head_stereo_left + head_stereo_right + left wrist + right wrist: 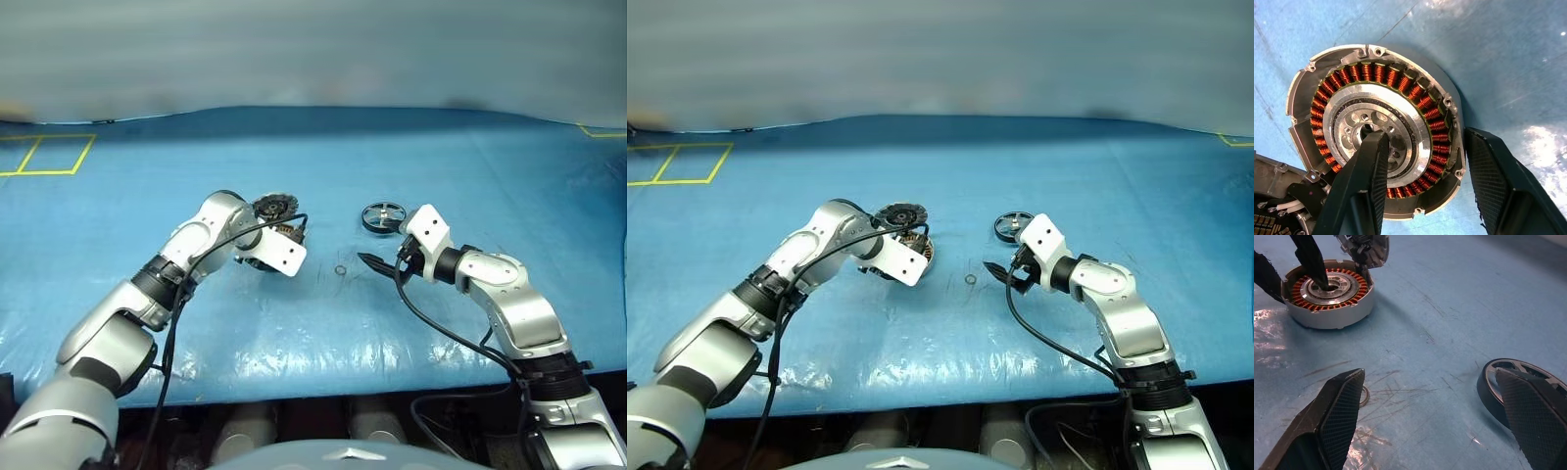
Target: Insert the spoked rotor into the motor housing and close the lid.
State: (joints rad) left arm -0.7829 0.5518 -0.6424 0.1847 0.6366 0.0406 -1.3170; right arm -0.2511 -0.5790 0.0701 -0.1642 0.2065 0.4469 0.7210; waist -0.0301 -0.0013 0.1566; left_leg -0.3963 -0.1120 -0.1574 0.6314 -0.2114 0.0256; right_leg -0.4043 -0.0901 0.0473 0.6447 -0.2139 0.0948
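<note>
Head views: on the blue desk [323, 186], the left pincer [913, 247] points down over the motor housing [918, 253] at centre left, the lid [275, 207] raised just behind it; the rotor [383, 216] lies right of centre, just beyond the right pincer [377, 262], and a small loose ring [340, 270] sits between the arms. Left wrist view: one finger [1369, 171] reaches into the housing's hub and the other stands outside the wall, the jaws part-way closed astride the winding, clamped on the housing. Right wrist view: the right pincer gapes wide and empty, the rotor beside one finger [1528, 416]. The step in hand is likely shifting the housing; next the right pincer must take up the rotor.
</note>
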